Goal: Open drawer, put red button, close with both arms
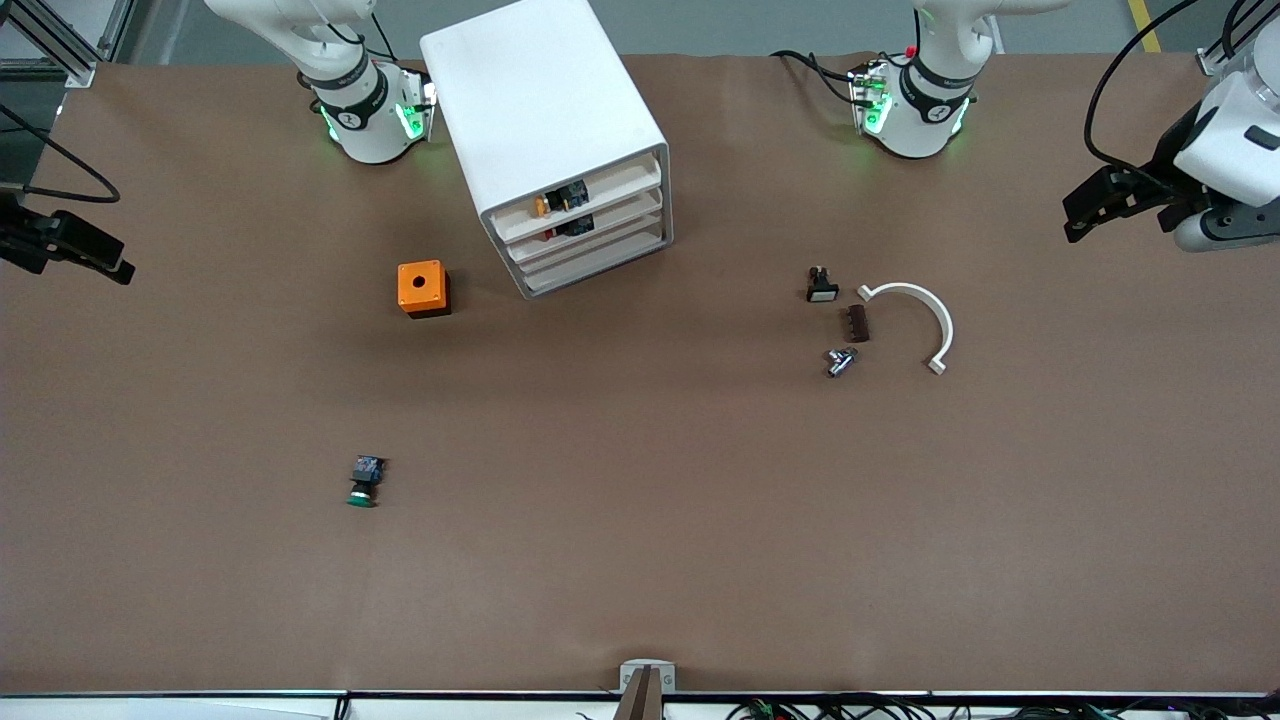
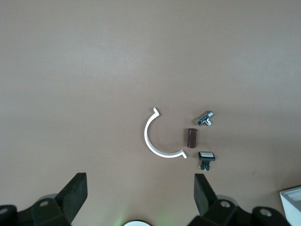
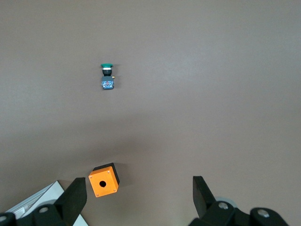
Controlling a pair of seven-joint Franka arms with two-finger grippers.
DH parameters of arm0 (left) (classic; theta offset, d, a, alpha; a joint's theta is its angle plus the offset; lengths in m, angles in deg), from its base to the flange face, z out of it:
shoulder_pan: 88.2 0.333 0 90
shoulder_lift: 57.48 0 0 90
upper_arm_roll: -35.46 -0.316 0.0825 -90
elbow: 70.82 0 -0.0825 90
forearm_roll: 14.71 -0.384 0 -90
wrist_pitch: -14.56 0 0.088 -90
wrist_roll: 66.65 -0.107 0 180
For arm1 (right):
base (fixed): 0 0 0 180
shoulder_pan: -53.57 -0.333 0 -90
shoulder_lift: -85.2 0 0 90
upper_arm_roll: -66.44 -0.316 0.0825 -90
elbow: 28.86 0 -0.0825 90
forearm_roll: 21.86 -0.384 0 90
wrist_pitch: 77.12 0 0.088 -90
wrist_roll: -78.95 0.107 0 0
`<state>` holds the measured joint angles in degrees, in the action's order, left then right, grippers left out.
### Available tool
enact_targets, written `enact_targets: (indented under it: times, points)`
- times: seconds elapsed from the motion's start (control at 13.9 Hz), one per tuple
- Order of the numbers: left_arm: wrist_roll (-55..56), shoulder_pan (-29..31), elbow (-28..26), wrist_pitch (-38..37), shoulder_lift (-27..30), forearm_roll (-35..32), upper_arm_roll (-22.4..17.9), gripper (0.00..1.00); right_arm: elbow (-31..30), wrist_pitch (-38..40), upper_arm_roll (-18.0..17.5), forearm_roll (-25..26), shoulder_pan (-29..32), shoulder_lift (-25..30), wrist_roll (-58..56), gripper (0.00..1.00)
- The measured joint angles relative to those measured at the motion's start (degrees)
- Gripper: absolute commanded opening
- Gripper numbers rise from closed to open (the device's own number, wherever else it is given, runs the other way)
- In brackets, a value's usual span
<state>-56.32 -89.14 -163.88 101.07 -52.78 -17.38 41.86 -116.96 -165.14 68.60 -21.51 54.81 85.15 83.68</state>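
The white cabinet (image 1: 545,110) stands near the robots' bases, its four drawer fronts flush. The drawer (image 1: 625,212), second from the top, is pushed in. Through its front a small red and black part (image 1: 565,230) shows, seemingly the red button. My left gripper (image 1: 1075,220) hangs open and empty over the left arm's end of the table; its wrist view shows the wide-apart fingers (image 2: 139,181). My right gripper (image 1: 110,262) hangs open and empty over the right arm's end, and its wrist view shows the same spread (image 3: 138,186).
A green-capped button (image 1: 363,482) (image 3: 107,75) lies nearer the front camera. An orange box (image 1: 423,288) (image 3: 104,180) sits beside the cabinet. A white arc (image 1: 945,325) (image 2: 146,136), brown block (image 1: 857,323), metal fitting (image 1: 840,361) and white-capped button (image 1: 821,285) lie toward the left arm's end.
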Motion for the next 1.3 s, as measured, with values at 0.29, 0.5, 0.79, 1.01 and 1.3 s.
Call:
enact_targets:
  times: [0.29,0.5,0.79,1.01,1.3]
  points:
    - [-0.17,-0.41,0.05,0.00,0.02,1.87,0.02,1.00,0.00,0.00,-0.05,0.00,0.00,0.00,0.00,1.00]
    - [-0.17,-0.41,0.24,0.00,0.06,2.15,-0.01,1.00,0.00,-0.02,-0.12,0.00,0.00,0.00,0.00,1.00]
    - [-0.22,-0.29,1.21,-0.97,0.08,2.15,-0.18,1.00,0.00,-0.06,-0.64,0.00,0.00,0.00,0.00,1.00]
    - [-0.22,-0.24,1.71,-1.68,0.09,2.15,-0.55,1.00,0.00,-0.10,-0.70,0.00,0.00,0.00,0.00,1.00]
    - [-0.22,-0.02,1.84,-2.36,0.09,2.15,-0.83,1.00,0.00,-0.31,-0.70,0.00,0.00,0.00,0.00,1.00]
